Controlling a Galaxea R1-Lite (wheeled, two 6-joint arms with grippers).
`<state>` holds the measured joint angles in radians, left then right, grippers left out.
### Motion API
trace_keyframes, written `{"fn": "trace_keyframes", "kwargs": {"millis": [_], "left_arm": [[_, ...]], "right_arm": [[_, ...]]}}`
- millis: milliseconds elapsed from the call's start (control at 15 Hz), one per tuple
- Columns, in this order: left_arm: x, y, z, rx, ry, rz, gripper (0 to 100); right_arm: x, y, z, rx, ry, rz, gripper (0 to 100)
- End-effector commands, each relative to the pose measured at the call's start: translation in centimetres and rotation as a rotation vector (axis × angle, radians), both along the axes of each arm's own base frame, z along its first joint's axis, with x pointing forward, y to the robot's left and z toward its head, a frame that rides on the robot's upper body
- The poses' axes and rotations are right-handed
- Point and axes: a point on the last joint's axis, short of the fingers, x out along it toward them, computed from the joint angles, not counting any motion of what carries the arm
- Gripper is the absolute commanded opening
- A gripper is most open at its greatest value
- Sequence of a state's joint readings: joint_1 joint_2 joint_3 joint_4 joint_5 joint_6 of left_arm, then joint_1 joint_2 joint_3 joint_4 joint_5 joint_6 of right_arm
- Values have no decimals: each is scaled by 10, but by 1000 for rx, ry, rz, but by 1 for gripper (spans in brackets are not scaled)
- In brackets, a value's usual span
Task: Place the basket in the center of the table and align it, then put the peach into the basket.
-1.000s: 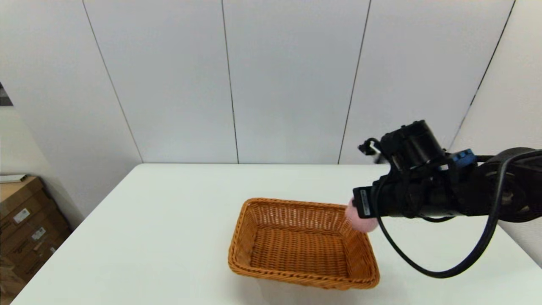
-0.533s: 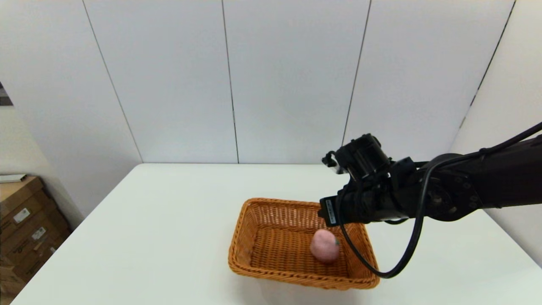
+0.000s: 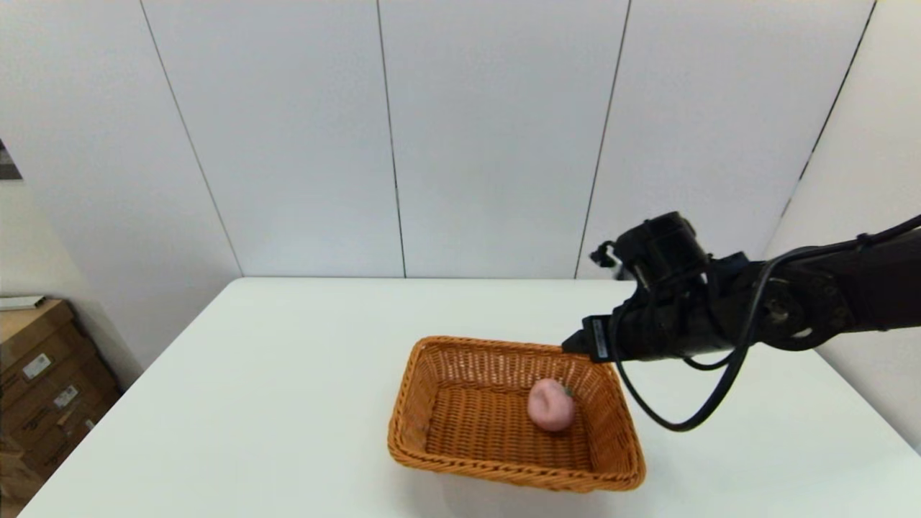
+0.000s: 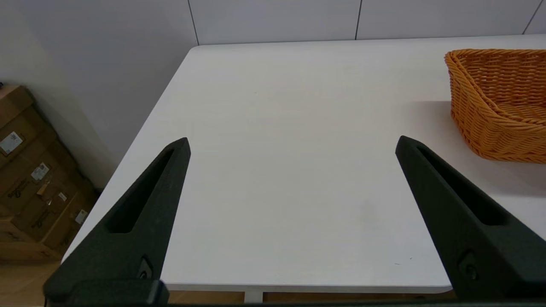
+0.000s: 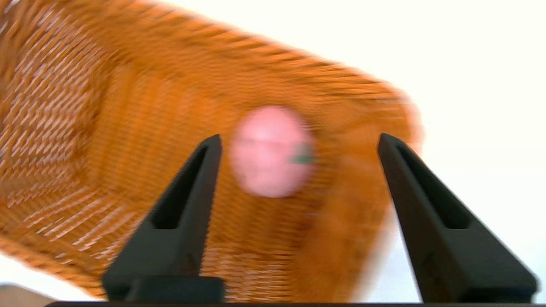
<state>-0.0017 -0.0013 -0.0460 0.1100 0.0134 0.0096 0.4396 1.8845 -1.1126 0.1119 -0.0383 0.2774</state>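
From the head view, we see the peach (image 3: 551, 405) lying inside the basket (image 3: 432, 460) near its right wall, our right gripper (image 3: 575, 342) above the far right rim. Left wrist: our left gripper (image 4: 292, 145) hangs spread and empty over the table (image 4: 277, 128). Right wrist: fingers wide apart, holding nothing; we should lift straight clear of the wicker

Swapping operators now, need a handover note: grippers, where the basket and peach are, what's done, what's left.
Right gripper: open, empty, above the basket's far right corner.
Left gripper: open, empty, parked over the table's left side, away from the work.
Basket: flat on the table, near the middle, slightly skewed.
Peach: inside the basket, on its floor toward the right wall, free of the fingers.
Done: basket placed, peach in.
Left: probably just park the right arm.
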Motion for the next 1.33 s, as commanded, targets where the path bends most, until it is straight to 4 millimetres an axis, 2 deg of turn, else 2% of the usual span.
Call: {"fn": "trace_keyframes", "kwargs": {"millis": [67,200,333,467,533,933,1067,1133,1333], "left_arm": [[0,0,0,1,3,-1,100],[0,0,0,0,2,1,100],[0,0,0,0,2,2,100],[0,0,0,-2,2,1,100],[0,0,0,-2,2,1,100],[0,0,0,-2,3,1,100],[0,0,0,-2,2,1,100],[0,0,0,-2,2,1,100],[0,0,0,-2,2,1,100]], "right_arm": [[-4,-87,19,4,-8,-121,100],[-5,-132,17,2,-2,-192,100],[-18,-173,20,43,-18,-199,100],[-38,-195,24,53,-39,-197,100],[-52,-198,27,68,-58,-182,100],[-122,-178,61,136,-149,-104,100],[-159,-168,69,144,-198,-83,100],[-184,-162,70,132,-252,-78,100],[-242,-146,58,110,-376,-71,100]]}}
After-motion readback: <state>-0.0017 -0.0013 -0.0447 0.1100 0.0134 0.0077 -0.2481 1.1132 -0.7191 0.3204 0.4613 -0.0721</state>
